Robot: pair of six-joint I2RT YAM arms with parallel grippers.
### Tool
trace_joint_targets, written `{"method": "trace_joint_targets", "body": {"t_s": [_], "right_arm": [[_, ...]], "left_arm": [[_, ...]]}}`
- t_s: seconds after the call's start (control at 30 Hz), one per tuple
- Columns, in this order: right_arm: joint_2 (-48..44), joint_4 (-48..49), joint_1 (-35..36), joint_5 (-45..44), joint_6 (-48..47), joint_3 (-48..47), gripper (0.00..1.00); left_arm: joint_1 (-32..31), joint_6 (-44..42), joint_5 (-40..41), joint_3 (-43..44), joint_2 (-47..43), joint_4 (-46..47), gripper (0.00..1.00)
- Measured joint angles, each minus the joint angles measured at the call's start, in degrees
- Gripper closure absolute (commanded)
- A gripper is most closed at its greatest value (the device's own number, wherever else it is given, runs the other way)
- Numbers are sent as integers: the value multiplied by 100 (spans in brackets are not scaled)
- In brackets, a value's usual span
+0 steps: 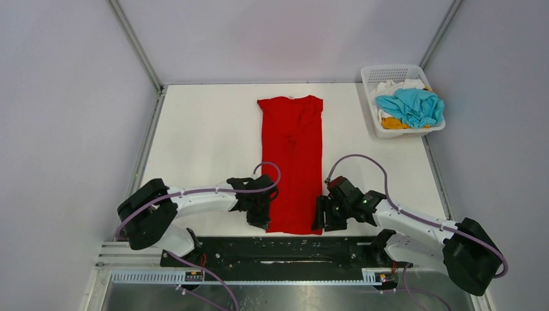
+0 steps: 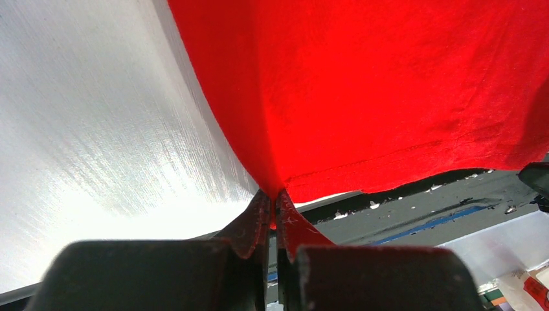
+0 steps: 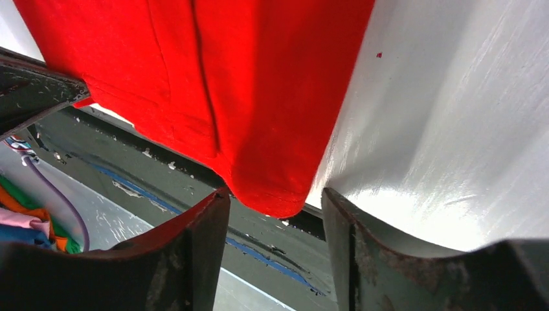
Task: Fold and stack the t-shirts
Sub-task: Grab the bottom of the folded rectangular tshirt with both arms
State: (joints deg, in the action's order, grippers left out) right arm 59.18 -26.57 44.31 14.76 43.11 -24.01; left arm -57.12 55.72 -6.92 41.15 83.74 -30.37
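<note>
My left jaws are closed tight on the near-left hem corner of the bright red cloth t-shirt [image 1: 291, 162]; in the left wrist view the cloth is pinched between them and rises in a taut ridge from that point. My right jaws are spread wide at the near-right corner. That rounded corner sits in the gap between them, gripped by neither.

The shirt lies in the middle of the white counter [image 1: 207, 142] as a long narrow strip, collar at the far end and hem at the near edge by my arms' bases. Both wrist views show the hem reaching out over the dark rail [image 3: 162, 172] along the counter's near edge. From its shape I judge the sides are already folded inward lengthwise, so the first folds look done. What remains for this shirt is closing my right jaws on their corner, then the crosswise fold that brings hem toward collar.

The rest of the task looks untouched. The white perforated plastic basket [image 1: 392, 67] stands at the far right corner, well apart from the red shirt, holding the turquoise-blue shirt [image 1: 411, 107] on top, a white shirt [image 1: 396, 85] behind it and an orange-yellow shirt [image 1: 392, 123] underneath, all crumpled. No stack exists yet, so I put the job at an early stage.
</note>
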Motion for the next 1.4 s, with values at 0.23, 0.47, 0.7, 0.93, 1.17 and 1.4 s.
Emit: {"method": "trace_joint_targets", "body": {"t_s": [0.23,0.47,0.7,0.93,1.17,1.4], "right_arm": [[114,177,114,98,256,190,87],[-96,129,125,118,319,354,100],[-468,254,129,579,317,649,100],[-1080,267,133,1067,286,680,100],[-1200,39,133,946,166,-52,100],[-188,94,-295,415,-271,-1209,100]], "left_arm": [[0,4,-7,-79,-72,85,100],[0,4,120,-470,-551,153,100],[0,68,63,-977,-1185,179,100],[-11,26,-83,-1043,-1495,-17,100],[214,-221,-85,-297,-1596,-155,100],[1300,-616,-216,691,-800,201,100]]}}
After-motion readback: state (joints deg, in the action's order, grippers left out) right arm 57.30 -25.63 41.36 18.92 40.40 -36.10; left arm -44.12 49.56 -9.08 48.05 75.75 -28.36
